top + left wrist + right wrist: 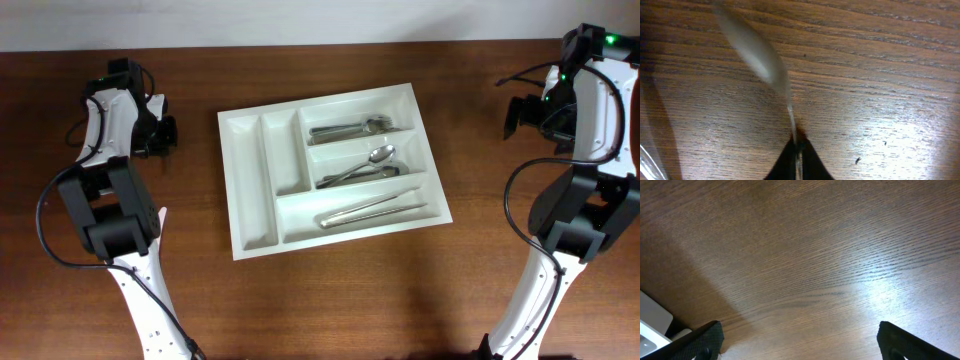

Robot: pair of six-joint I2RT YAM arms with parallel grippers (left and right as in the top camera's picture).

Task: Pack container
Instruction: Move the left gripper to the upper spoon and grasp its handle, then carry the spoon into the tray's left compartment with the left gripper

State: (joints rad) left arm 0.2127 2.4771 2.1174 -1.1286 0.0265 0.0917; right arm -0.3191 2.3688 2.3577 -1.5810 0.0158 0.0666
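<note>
The white container [246,185] lies in the middle of the table. Its three long compartments hold spoons [350,128], another spoon [362,165] and long slim utensils [372,208]; the two narrow ones look bare. My left gripper [162,135] is left of the container, low over the wood. In the left wrist view my left gripper [798,152] is shut on the thin handle of a metal spoon [757,50], whose blurred bowl points away to the upper left. My right gripper [520,115] hangs far right of the container. My right gripper [800,337] is open, with only wood between its fingers.
Dark wooden tabletop [330,300] surrounds the container. Both arm bases stand at the front corners. A white object [652,322] shows at the lower left edge of the right wrist view.
</note>
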